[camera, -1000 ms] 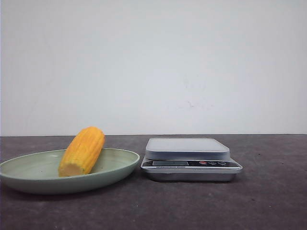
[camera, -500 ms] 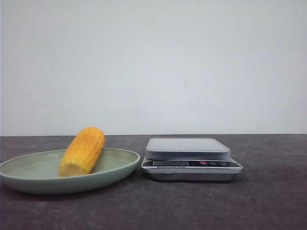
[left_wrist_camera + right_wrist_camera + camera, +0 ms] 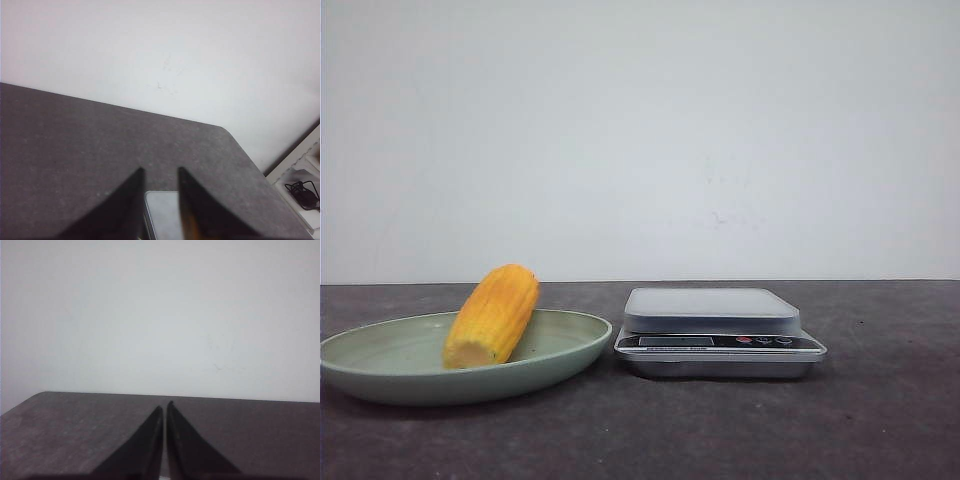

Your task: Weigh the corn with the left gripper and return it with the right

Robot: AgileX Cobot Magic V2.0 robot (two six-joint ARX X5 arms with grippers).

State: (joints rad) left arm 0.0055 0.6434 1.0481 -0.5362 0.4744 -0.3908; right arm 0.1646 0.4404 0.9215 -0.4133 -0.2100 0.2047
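Note:
The corn (image 3: 492,315), a short yellow-orange cob, lies tilted in a pale green plate (image 3: 380,372) at the front left, its cut end toward the camera. A silver kitchen scale (image 3: 717,330) stands right of the plate with nothing on its platform. Neither arm shows in the front view. In the left wrist view my left gripper (image 3: 160,171) is open and empty, with a corner of the scale's platform (image 3: 162,215) showing between its fingers. In the right wrist view my right gripper (image 3: 165,406) is shut and empty over the dark table.
The dark grey tabletop (image 3: 880,420) runs to a white wall behind. In the left wrist view the table's rounded far corner (image 3: 227,132) shows, with a white box holding a black cable (image 3: 302,192) beyond it.

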